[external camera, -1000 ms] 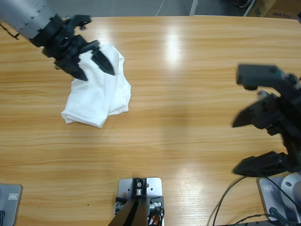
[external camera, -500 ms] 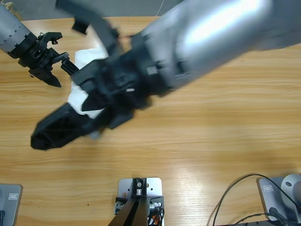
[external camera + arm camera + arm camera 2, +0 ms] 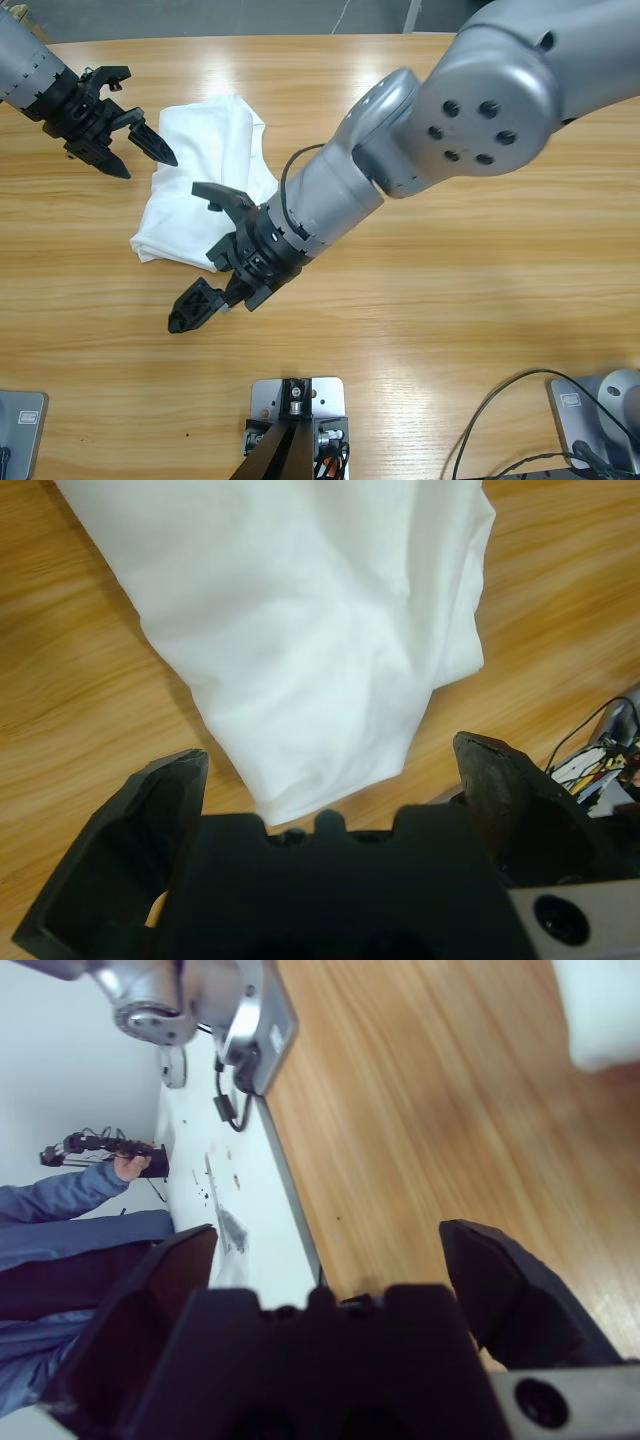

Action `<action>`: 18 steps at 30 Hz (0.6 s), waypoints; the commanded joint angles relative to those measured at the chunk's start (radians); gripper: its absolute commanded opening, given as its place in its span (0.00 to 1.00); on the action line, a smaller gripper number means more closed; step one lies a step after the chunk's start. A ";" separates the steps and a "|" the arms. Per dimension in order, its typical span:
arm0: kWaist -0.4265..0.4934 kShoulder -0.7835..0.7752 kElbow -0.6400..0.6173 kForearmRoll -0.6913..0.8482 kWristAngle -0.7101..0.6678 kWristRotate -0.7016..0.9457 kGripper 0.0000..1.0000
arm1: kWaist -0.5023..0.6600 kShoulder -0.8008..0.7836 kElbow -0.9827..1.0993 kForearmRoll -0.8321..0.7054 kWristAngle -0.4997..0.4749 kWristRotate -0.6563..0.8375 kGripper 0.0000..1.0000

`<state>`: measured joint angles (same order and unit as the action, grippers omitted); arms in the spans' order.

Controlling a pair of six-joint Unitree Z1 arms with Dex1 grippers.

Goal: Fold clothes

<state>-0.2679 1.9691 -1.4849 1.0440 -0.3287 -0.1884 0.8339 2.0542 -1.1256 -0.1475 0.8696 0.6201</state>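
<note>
Both my left fingers (image 3: 140,153) and right fingers (image 3: 215,255) spread, empty; T-shirt (image 3: 210,180) looks limp, light: pinch layered hem edge.

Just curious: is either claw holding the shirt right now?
No, both grippers, left and right, are open and empty beside the shirt.

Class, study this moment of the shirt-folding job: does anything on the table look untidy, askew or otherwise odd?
Yes. The white T-shirt lies as a rumpled, lopsided bundle on the wooden table, its layers overlapping unevenly rather than in a flat fold. Neither the left gripper nor the right gripper holds it; both stand open.
</note>
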 commanded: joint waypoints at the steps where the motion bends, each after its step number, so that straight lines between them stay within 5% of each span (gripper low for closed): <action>1: 0.008 0.056 0.027 -0.010 0.010 0.013 0.95 | 0.010 0.132 -0.041 0.013 0.020 0.018 0.91; 6: 0.003 0.060 0.033 -0.010 0.008 0.017 0.95 | 0.008 0.168 -0.097 0.013 0.011 0.034 0.91; 14: 0.003 0.056 0.041 -0.009 0.010 0.020 0.95 | -0.039 0.081 -0.041 0.071 -0.313 0.106 0.90; 18: 0.003 0.056 0.041 -0.009 0.010 0.020 0.95 | -0.039 0.072 -0.018 -0.030 -0.353 0.168 0.92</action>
<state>-0.2680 1.9694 -1.4768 1.0438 -0.3287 -0.1840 0.8049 2.1424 -1.2000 -0.0957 0.5903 0.7093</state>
